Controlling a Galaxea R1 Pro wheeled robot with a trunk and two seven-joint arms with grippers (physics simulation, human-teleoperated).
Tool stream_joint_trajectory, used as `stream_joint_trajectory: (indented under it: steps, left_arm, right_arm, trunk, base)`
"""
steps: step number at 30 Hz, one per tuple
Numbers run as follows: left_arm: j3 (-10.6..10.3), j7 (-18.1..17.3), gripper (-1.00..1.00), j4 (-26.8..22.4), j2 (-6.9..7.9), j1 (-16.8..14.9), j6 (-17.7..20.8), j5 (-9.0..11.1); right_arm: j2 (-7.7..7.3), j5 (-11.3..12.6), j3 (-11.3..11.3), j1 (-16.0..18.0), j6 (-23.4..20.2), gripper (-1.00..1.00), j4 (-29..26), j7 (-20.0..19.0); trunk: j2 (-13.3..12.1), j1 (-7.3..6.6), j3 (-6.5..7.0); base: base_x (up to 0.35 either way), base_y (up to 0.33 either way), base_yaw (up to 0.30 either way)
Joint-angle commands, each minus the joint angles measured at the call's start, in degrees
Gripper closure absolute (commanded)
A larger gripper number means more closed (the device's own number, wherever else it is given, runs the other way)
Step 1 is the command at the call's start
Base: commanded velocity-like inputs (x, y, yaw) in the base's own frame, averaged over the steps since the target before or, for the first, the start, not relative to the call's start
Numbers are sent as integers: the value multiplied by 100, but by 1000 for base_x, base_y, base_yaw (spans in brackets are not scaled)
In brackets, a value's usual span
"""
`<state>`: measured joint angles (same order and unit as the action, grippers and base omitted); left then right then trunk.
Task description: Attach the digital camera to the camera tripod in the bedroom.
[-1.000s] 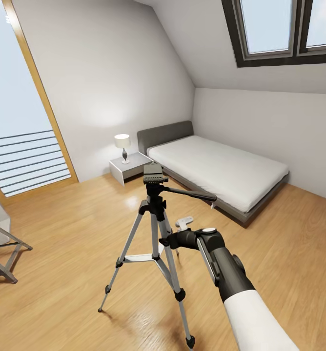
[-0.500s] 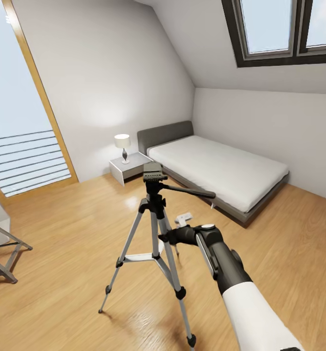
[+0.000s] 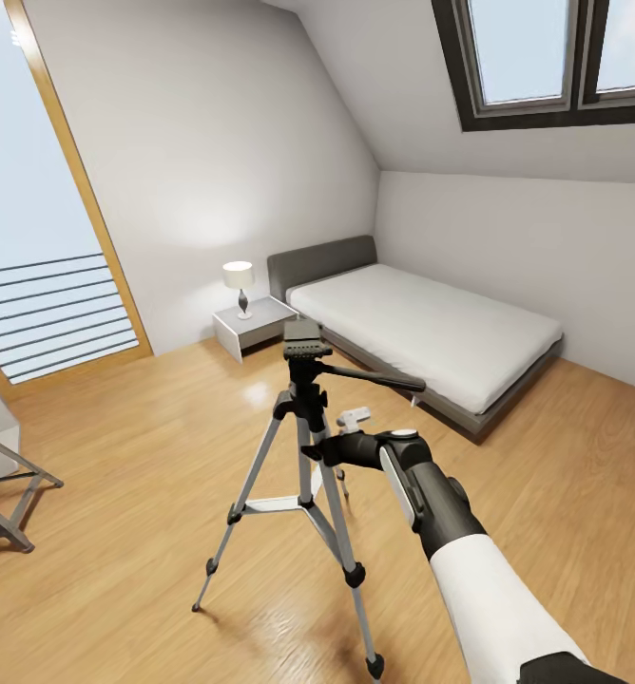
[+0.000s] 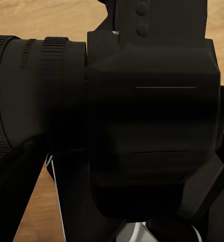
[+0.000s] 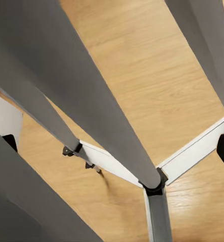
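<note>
- Fingers first: the right gripper (image 3: 316, 449) is pushed in against the camera tripod (image 3: 303, 456) just under its black collar, and the fingertips are wide apart, open around the leg. The left arm's fingers are spread wide too, on either side of the digital camera (image 4: 142, 126) sitting right in front of the lens.
- Bedroom: sloped white ceiling, dark skylight (image 3: 546, 57) cut off by the picture's edge, tall wood-framed window (image 3: 42, 209) on the left, grey low bed (image 3: 422, 328) against the far wall.
- The tripod stands mid-floor on the wood, pan head bare, handle sticking out toward the bed.
- Grey stool (image 3: 4, 494) is half cut off at the left edge.
- Nightstand (image 3: 251, 323) with a small lamp (image 3: 239, 283) beside the bed.
- Small white thing (image 3: 355, 414) behind the tripod is part of my right wrist.
</note>
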<state>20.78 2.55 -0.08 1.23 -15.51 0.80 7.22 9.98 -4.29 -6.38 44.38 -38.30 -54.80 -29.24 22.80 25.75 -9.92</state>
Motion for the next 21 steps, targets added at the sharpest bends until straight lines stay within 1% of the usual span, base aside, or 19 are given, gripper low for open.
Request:
stream_joint_trajectory:
  steps: [1,6,21]
  left_arm:
    - [-13,8,100,-1,0,-4,8,60]
    - [-13,9,100,-1,0,-4,8,59]
    - [-13,8,100,-1,-6,-4,8,60]
  right_arm:
    - [2,-39,6,6,-18,100,-2,-38]
    - [2,-21,-1,9,-8,100,25,-38]
    - [2,-103,-56,9,-4,100,-53,-53]
  trunk:
    - [11,3,-11]
    - [11,3,-11]
    - [11,3,-11]
  base:
    - [0,0,0]
    - [0,0,0]
    - [0,0,0]
